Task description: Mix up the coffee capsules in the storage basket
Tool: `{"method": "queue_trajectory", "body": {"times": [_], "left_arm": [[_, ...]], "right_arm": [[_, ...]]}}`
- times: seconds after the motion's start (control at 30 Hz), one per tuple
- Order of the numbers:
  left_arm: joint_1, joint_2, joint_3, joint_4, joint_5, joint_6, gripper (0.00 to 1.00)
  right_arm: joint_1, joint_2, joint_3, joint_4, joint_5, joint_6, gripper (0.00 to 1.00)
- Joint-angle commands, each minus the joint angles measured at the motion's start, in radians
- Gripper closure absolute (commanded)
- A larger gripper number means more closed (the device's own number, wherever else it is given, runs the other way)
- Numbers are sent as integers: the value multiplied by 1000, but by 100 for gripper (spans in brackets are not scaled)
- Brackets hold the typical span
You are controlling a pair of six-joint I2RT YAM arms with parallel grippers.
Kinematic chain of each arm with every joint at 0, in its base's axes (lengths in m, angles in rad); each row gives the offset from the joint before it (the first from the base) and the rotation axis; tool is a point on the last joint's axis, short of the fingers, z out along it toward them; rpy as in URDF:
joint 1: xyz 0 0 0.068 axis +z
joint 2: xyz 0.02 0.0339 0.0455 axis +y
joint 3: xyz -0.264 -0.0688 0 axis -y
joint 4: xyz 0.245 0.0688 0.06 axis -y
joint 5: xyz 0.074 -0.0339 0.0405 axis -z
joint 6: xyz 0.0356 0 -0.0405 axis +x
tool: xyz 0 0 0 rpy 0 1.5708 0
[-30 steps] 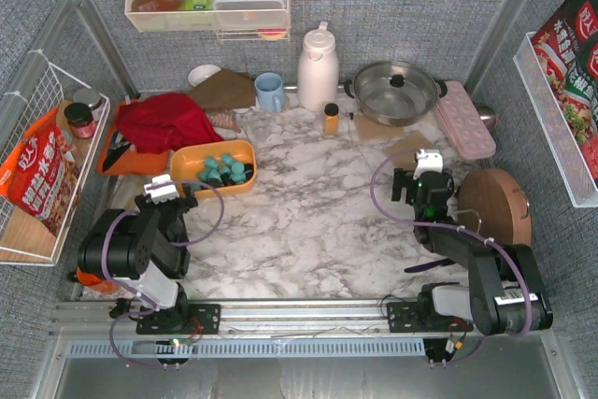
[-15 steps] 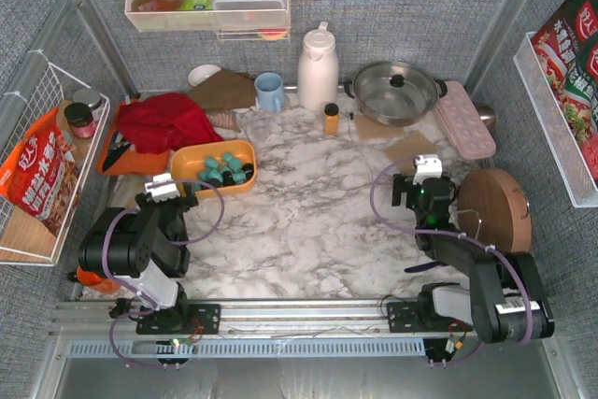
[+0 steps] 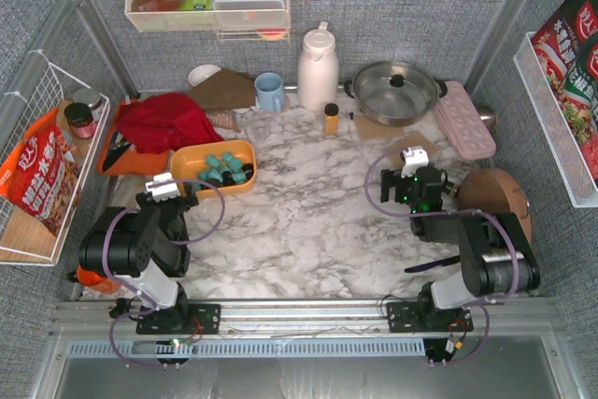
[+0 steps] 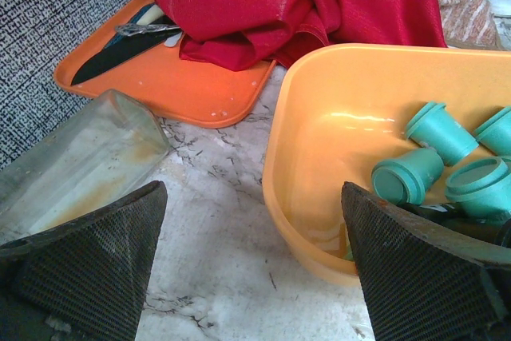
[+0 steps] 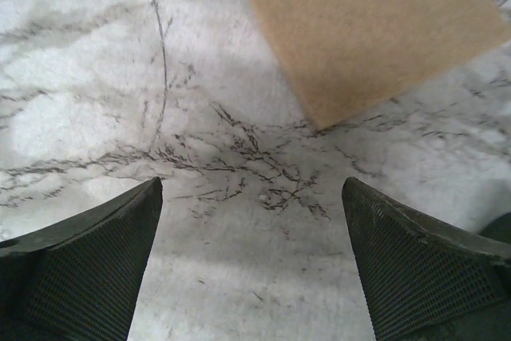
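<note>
— What am I working on here?
— A white veined marble tabletop [image 3: 299, 217], with grey woven walls [image 3: 392, 16] closing it in. The storage basket [image 3: 185, 165] sits at the left, just ahead of my left tool [image 4: 251, 221], with the coffee capsules [image 3: 227, 170] inside it.
— And the tools?
— Both are spread wide and hold nothing. My right tool [image 5: 251, 205] hangs over marble near a tan mat [image 5: 375, 29].
</note>
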Motion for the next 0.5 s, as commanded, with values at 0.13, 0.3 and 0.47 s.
{"method": "queue_trajectory", "body": {"times": [0.13, 0.3, 0.47], "left_arm": [[-1, 4, 1, 177, -6, 15, 1], [0, 5, 1, 177, -6, 16, 1], [-1, 6, 1, 177, -6, 15, 1]], "right_arm": [[-19, 102, -12, 169, -66, 25, 1], [-25, 99, 12, 119, -72, 29, 1], [-25, 101, 10, 123, -72, 31, 1]]}}
